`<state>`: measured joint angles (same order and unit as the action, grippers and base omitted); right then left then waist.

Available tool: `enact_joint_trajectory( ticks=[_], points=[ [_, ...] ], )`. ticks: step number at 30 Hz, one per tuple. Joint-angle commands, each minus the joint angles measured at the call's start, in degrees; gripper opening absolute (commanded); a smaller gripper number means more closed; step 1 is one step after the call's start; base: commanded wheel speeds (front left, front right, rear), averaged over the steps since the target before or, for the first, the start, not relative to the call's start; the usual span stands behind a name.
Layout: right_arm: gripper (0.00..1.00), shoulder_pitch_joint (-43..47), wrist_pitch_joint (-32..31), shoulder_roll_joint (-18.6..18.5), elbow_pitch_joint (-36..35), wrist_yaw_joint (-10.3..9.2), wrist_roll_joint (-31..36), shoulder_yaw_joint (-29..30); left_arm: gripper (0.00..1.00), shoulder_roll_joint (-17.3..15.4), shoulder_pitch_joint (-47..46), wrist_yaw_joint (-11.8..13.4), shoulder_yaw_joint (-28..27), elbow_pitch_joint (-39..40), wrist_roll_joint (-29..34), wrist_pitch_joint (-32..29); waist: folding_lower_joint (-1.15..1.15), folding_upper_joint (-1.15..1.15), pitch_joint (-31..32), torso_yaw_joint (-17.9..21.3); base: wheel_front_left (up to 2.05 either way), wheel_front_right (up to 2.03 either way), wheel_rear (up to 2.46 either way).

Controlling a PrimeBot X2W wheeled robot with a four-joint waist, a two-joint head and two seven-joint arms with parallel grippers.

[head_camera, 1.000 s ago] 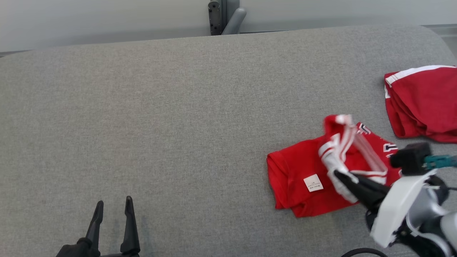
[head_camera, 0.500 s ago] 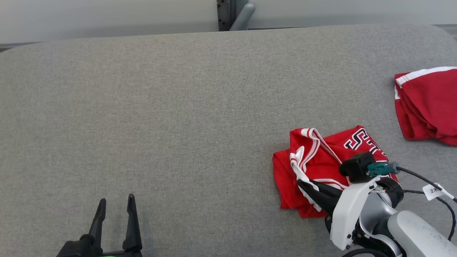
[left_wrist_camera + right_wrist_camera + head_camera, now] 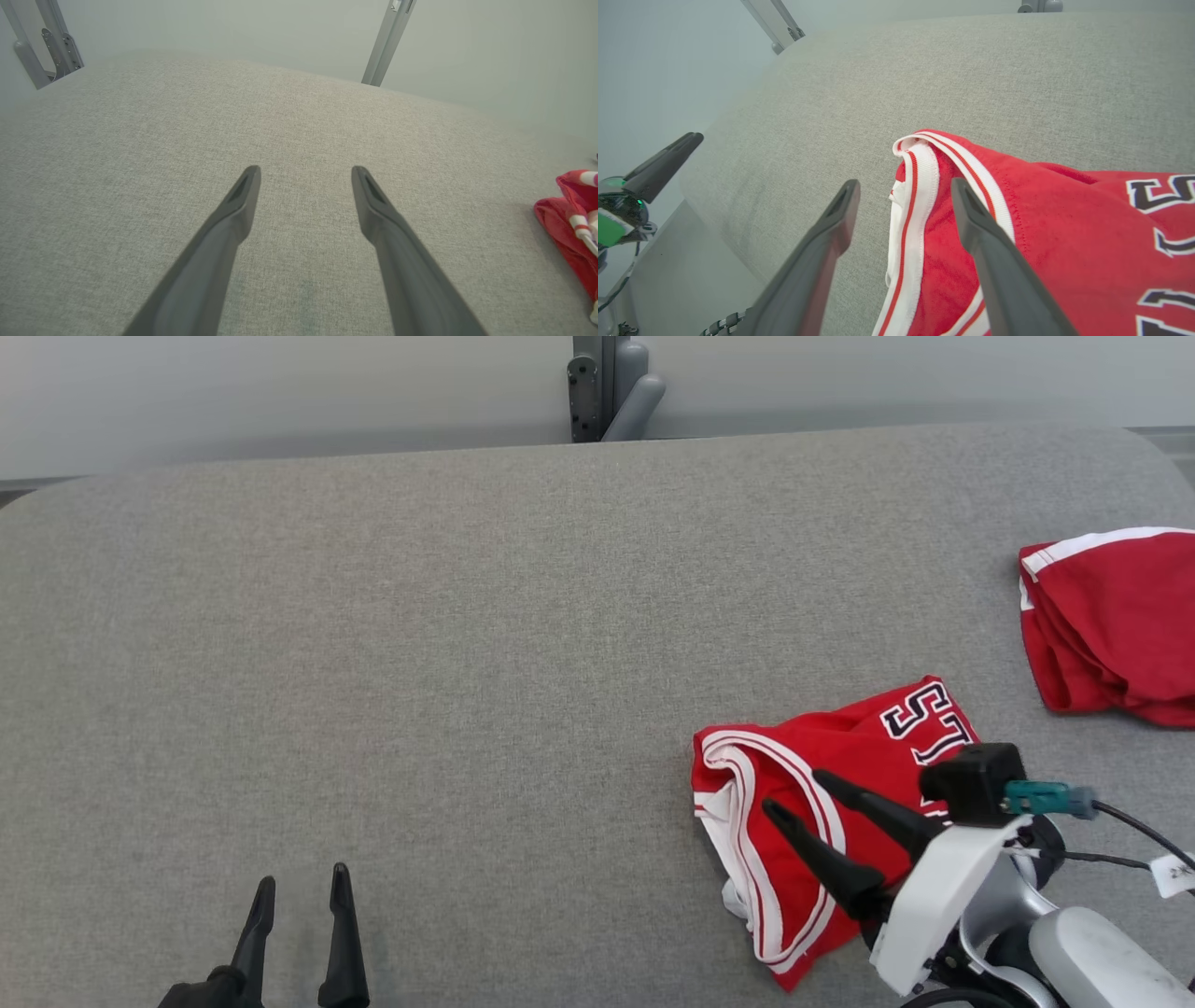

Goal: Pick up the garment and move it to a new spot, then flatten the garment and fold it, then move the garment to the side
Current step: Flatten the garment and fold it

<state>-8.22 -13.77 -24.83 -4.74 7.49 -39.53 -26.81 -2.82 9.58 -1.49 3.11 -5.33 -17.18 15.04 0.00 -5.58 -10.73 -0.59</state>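
Hovering my right gripper [image 3: 794, 791], open and empty, over the red jersey [image 3: 840, 742]; its long axis runs 1 to 7 o'clock. My left gripper [image 3: 302, 877] is open, far at 9 o'clock.

Grey fabric table [image 3: 420, 616] with a red lettered garment [image 3: 840, 747] front right, another red garment [image 3: 1111, 616] beyond.

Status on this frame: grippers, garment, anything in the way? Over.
Left gripper open, empty. Right gripper open over red jersey, not gripping. Jersey folded up on grey table, fairly flat. Second red garment far right, apart.
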Motion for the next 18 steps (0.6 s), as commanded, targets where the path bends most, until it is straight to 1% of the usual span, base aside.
enact_joint_trajectory(
  ticks=[1, 5, 8, 11, 13, 18],
  points=[
    [1.00, 1.57, 1.27, 0.03, -1.13, -0.01, -0.77, 1.39, 1.00, -0.15, 1.25, 0.22, -0.49, 0.00, 0.10, 0.15, 0.00, 0.00, 1.09, 0.64, 0.00, 0.00, 0.00],
    [1.00, 5.89, 6.31, 1.20, -3.44, -0.01, -0.48, 9.18, 1.00, -0.13, 2.77, 0.48, -0.86, 0.12, 0.18, 0.15, 0.00, 0.00, 2.93, 1.94, 0.00, 0.00, 0.00],
    [1.00, 9.24, 11.13, 2.52, -2.96, -0.01, 1.77, 17.14, 1.00, -0.15, 3.92, 0.80, -0.94, 0.04, 0.04, 0.15, 0.00, 0.00, 4.53, 2.90, 0.00, 0.00, 0.00],
    [1.00, 12.74, 15.76, 3.84, -0.52, -0.01, 6.90, 23.67, 1.00, -0.14, 4.43, 0.72, -0.59, 0.00, 0.16, 0.15, 0.00, 0.00, 5.48, 3.46, 0.00, 0.00, 0.00],
    [1.00, 14.97, 18.95, 4.98, 2.14, -0.01, 10.85, 26.87, 1.00, -0.16, 4.74, 0.59, -0.47, -0.34, 0.30, 0.15, 0.00, 0.00, 6.19, 3.50, 0.00, 0.00, 0.00],
    [1.00, 18.78, 26.80, 7.69, 9.75, -0.01, 19.94, 31.77, 1.00, -0.14, 4.84, 0.38, 0.08, -1.20, 0.61, 0.15, 0.00, 0.00, 7.36, 2.93, 0.00, 0.00, 0.00]
  ],
)
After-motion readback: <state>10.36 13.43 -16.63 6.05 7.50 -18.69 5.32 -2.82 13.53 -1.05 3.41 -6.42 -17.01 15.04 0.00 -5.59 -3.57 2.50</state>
